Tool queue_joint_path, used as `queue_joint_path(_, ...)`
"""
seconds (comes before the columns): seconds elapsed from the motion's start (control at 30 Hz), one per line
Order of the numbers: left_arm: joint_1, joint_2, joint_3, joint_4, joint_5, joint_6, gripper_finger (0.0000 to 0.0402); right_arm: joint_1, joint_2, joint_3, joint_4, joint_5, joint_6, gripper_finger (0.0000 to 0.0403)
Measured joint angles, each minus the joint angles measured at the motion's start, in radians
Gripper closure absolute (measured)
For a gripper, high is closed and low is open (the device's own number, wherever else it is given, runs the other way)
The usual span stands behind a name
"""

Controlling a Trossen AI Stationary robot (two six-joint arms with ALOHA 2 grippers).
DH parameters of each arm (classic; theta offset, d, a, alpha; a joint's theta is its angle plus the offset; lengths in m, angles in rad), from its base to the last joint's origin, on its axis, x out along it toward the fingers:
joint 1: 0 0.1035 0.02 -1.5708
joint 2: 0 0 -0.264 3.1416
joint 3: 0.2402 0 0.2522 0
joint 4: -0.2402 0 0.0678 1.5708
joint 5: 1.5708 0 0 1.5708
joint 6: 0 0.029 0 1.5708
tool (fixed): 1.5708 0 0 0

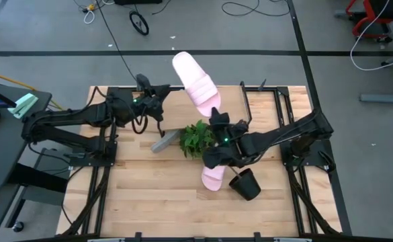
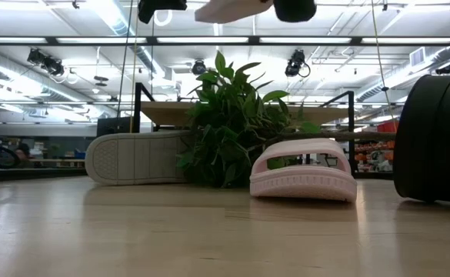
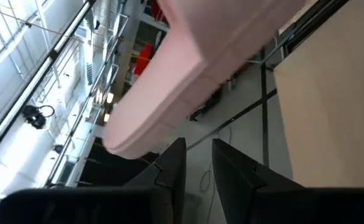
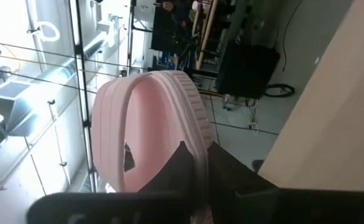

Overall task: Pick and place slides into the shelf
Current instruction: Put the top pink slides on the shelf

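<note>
My right gripper [image 1: 216, 115] is shut on a pale pink slide [image 1: 195, 81], held high above the table's far side; it shows at the low view's top edge [image 2: 232, 9]. My left gripper [image 1: 142, 83] is beside that slide, fingers a narrow gap apart with nothing between them, the slide [image 3: 188, 68] just beyond their tips. A second pink slide [image 2: 304, 171] rests sole-down on the table [image 1: 149, 195]. A grey slide [image 2: 136, 158] stands on its side edge against the plant [image 2: 232, 123]. The shelf [image 2: 167, 114] stands behind the plant. The other grey slide is hidden. My right gripper pinches the pink slide's sole rim at the toe end between its two fingers, just beyond the strap [image 4: 147, 79]. The fingers come at it about level, pointing toward the far side. The slide is lifted clear of the table and sticks out beyond the fingers toward the far edge.
A black pot [image 1: 245, 185] lies on its side near the second pink slide, on the table's right half. The green plant [image 1: 196, 138] sits mid-table below my right gripper. The shelf's black rod frame [image 1: 263, 91] stands at the far middle.
</note>
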Motion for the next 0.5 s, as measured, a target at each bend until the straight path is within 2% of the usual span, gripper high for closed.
queue_joint_path(0.2, 0.044, -0.021, 0.001, 0.004, 0.001, 0.002, 0.0311, 0.002, 0.034, 0.000, 0.037, 0.007, 0.000, 0.0376)
queue_joint_path(0.37, 0.078, -0.044, 0.001, 0.014, 0.000, 0.000, 0.0316, 0.008, 0.110, 0.000, 0.165, 0.003, 0.001, 0.0376)
queue_joint_path(0.5, 0.100, -0.063, 0.001, 0.017, 0.000, 0.001, 0.0322, 0.005, 0.137, 0.000, 0.186, -0.003, 0.004, 0.0376)
